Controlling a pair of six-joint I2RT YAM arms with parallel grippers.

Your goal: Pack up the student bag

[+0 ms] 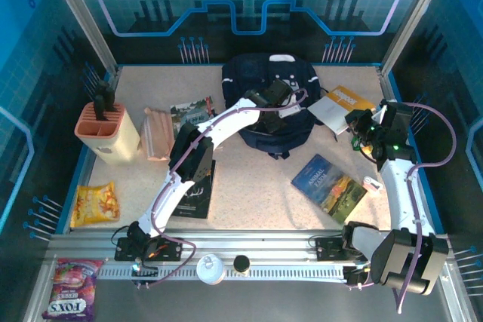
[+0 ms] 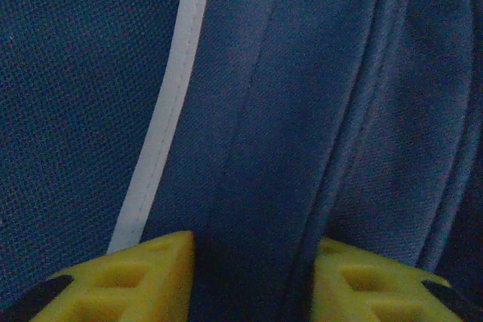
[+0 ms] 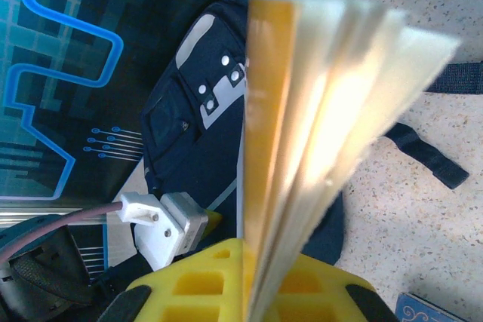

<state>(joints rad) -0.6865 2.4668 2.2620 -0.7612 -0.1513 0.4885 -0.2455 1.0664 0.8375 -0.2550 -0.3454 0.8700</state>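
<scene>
**Reaching onto the student bag (image 1: 256,130) with left hand (image 1: 287,107), pinching a book in right hand (image 1: 352,121)**

Logging the student bag at far middle of the table (image 1: 256,213), lying flat, grey-white patch (image 1: 283,59) toward the back wall, black strap (image 3: 430,156) trailing out on the speckled top.

Left hand: sitting low on the bag's upper face, right of centre. Showing, in left wrist view, yellow fingers (image 2: 143,280) apart on either side of a raised fold of navy fabric, with a white stripe (image 2: 162,126) just left of that fold. Cannot tell whether squeezing the fold or only flanking it.

Right hand: pressed together on a yellow-covered book (image 1: 341,102), just right of the bag. Showing, in right wrist view, pages fanned out and rising from between the yellow fingers, the bag behind.

Also noting:
- blue Animal Farm book (image 1: 329,186) near right
- black book (image 1: 195,195) under the left arm
- another book (image 1: 192,115) just left of the bag
- pinkish ribbed object (image 1: 157,135) beside a peach caddy (image 1: 113,139)
- yellow snack bag (image 1: 94,205) at left edge
- purple candy bag (image 1: 72,299) by the near rail
- white round tin (image 1: 210,269) and black cap (image 1: 241,264) between the arm bases
</scene>
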